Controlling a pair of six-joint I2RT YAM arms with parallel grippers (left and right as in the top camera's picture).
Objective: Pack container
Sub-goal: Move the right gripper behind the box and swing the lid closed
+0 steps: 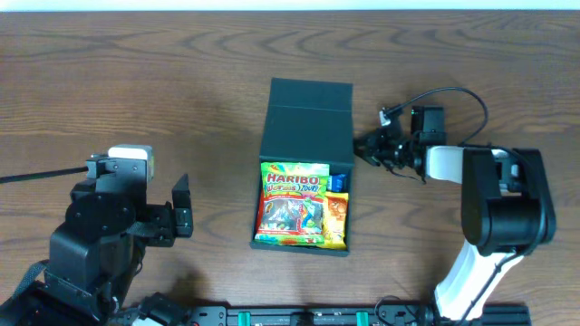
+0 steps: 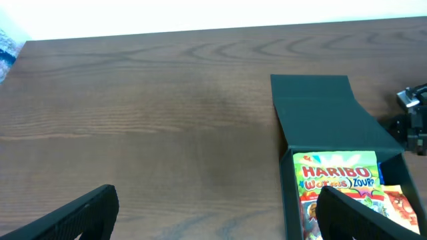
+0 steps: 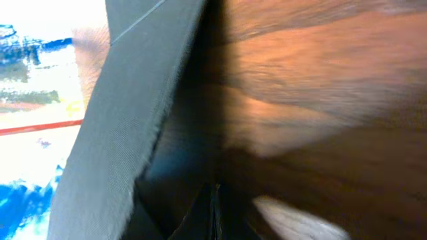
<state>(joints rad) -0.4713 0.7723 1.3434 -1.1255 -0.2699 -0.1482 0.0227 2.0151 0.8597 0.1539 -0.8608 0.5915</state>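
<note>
Overhead first: wood-grain table, brown with a low sheen. The container sits mid-table, a square box of dark matte card with crisp edges. Its flap lid is tipped back toward the far side and the near half is open. Inside I see a glossy green-and-yellow Haribo bag lying flat, an orange pack squeezed along the right wall and a bit of blue above that. The right gripper is just beside the lid's right edge. The left gripper sits well off to the left, near my edge.

Left wrist now: both black fingers poke in at the bottom corners, spread wide, with bare table and the box's left edge between them. The box is at right, lid up and creased at the hinge, and the Haribo print is readable.

Right wrist: very close and blurry. The box's grey-teal card lid slants across the view with a fibrous, slightly rough edge, and warm wood shows beside it. The fingers meet at the bottom, pinched together. I see nothing held between them.
</note>
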